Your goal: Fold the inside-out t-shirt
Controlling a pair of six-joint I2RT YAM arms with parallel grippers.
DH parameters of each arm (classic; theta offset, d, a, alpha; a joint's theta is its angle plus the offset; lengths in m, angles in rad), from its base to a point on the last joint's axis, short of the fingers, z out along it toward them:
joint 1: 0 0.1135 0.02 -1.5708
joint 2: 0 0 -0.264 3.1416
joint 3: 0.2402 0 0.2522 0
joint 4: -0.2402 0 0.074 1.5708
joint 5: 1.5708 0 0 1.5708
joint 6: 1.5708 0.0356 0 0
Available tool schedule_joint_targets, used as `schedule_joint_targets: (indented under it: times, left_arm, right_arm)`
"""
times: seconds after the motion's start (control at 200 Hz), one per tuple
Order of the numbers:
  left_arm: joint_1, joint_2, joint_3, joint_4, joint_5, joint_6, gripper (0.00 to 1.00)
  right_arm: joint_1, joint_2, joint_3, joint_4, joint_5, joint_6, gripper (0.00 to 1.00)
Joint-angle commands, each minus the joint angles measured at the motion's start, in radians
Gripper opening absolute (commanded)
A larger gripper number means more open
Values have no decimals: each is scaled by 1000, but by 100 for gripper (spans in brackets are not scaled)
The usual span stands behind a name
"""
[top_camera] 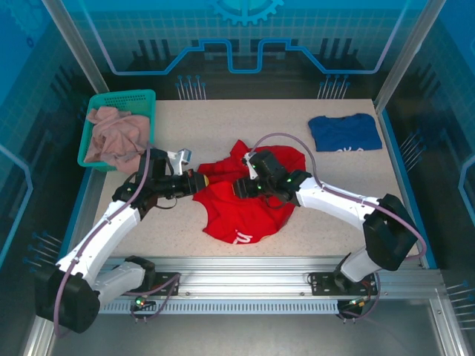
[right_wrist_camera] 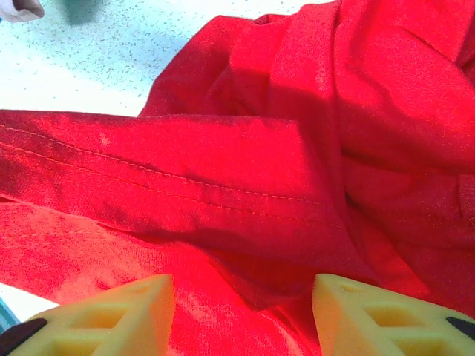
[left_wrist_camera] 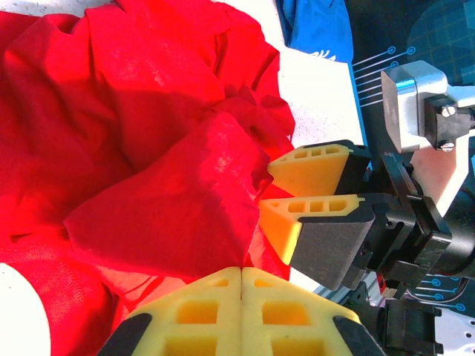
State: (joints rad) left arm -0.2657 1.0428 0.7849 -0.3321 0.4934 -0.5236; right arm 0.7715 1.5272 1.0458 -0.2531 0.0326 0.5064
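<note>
At the near edge a ribbed metal rail [top_camera: 245, 285] carries both bases, and the smooth white-shelled arms [top_camera: 111, 230] reach inward over the speckled beige worktop [top_camera: 223, 122]. The left gripper [top_camera: 199, 180] lies at the left border of the inside-out t-shirt [top_camera: 252, 211]. Seen from its wrist, its yellow, lattice-moulded fingers [left_wrist_camera: 223, 285] are pressed flat together. Their tips are at a raised fold of cloth, and I cannot tell whether any cloth is nipped. The right gripper [top_camera: 239, 187] sits on the shirt's middle, its wedge-shaped yellow fingers [right_wrist_camera: 152, 289] spread with a soft ridge of red between them.

The t-shirt lies crumpled at the worktop's centre. It is bright red matte knit, heaped in rounded folds, with a double-stitched hem [right_wrist_camera: 185, 178] running across and a white print [top_camera: 243, 239] at its near edge.

Farther back, at the far left, a green perforated plastic basket [top_camera: 122, 97] holds a rumpled pinkish-beige garment [top_camera: 111, 133]. At the far right a dark blue t-shirt [top_camera: 345, 132] lies flat.
</note>
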Motion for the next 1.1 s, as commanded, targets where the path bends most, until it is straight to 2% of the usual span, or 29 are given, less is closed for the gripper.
schedule_joint_targets:
  times: [0.0, 0.085, 0.155, 0.255, 0.34, 0.395, 0.555, 0.74, 0.99, 1.095]
  left_arm:
    - [-7, -6, 21, 8, 4, 13, 0]
    - [-7, -8, 18, 10, 4, 12, 0]
    - [-7, -8, 16, 11, 1, 12, 0]
    - [-7, -10, 4, 13, -4, 8, 0]
    - [-7, -14, -15, 16, -12, -2, 0]
    - [-7, -22, -38, 15, -28, -16, 0]
    - [-27, -46, -165, 21, -111, -61, 0]
    - [-86, -19, -279, 102, -147, -123, 10]
    - [-143, -1, -314, 129, -159, -133, 41]
    - [-145, -16, -308, 128, -149, -139, 51]
  right_arm:
    - [12, 5, -11, 1, 33, 21, 54]
    - [15, 13, -14, 24, 27, 29, 52]
    - [18, 25, -9, 36, 30, 29, 46]
    - [18, 34, -1, 43, 42, 16, 29]
    - [18, 6, -13, 53, 62, -22, 7]
    - [22, -37, -47, 78, 57, -76, 0]
    - [37, -158, -197, 146, -23, -218, 0]
    - [77, -238, -342, 223, -128, -344, 0]
    - [109, -272, -392, 204, -130, -426, 0]
    - [128, -272, -394, 189, -107, -438, 0]
